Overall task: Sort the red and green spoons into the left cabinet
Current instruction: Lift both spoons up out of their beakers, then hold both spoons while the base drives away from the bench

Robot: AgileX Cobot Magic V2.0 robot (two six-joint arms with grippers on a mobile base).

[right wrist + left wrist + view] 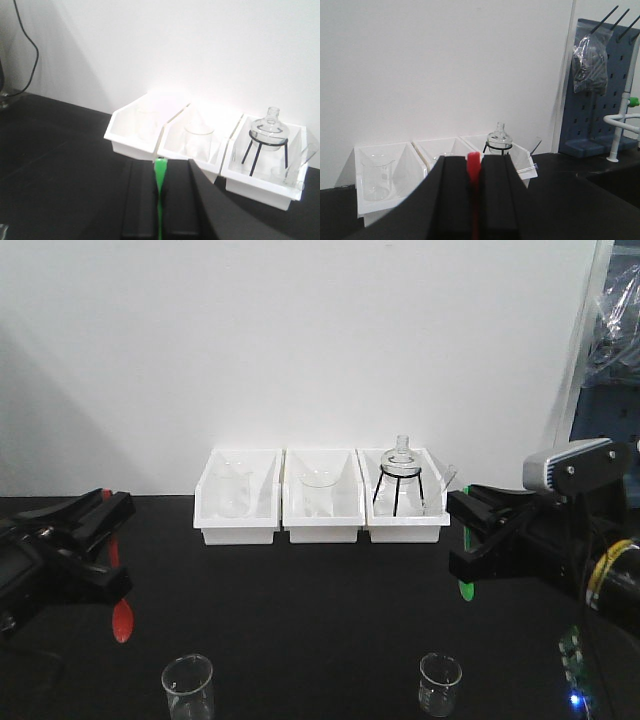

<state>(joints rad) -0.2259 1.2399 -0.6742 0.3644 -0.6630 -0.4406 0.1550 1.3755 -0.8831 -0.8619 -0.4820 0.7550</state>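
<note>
My left gripper (118, 545) is shut on the red spoon (122, 620), which hangs down with its oval bowl below the fingers, over the black table's left side. In the left wrist view the red handle (473, 167) stands clamped between the two black fingers of that gripper (473, 161). My right gripper (457, 536) is shut on the green spoon (464, 590), whose tip shows just under the fingers. The right wrist view has the green handle (160, 177) pinched in that gripper (160, 167). The left cabinet is out of view.
Three white bins (238, 525) stand in a row against the back wall, holding beakers and a round flask on a black tripod (402, 478). Two small glass beakers (188, 686) (440, 682) stand near the table's front. A blue peg rack (600, 95) stands at the right.
</note>
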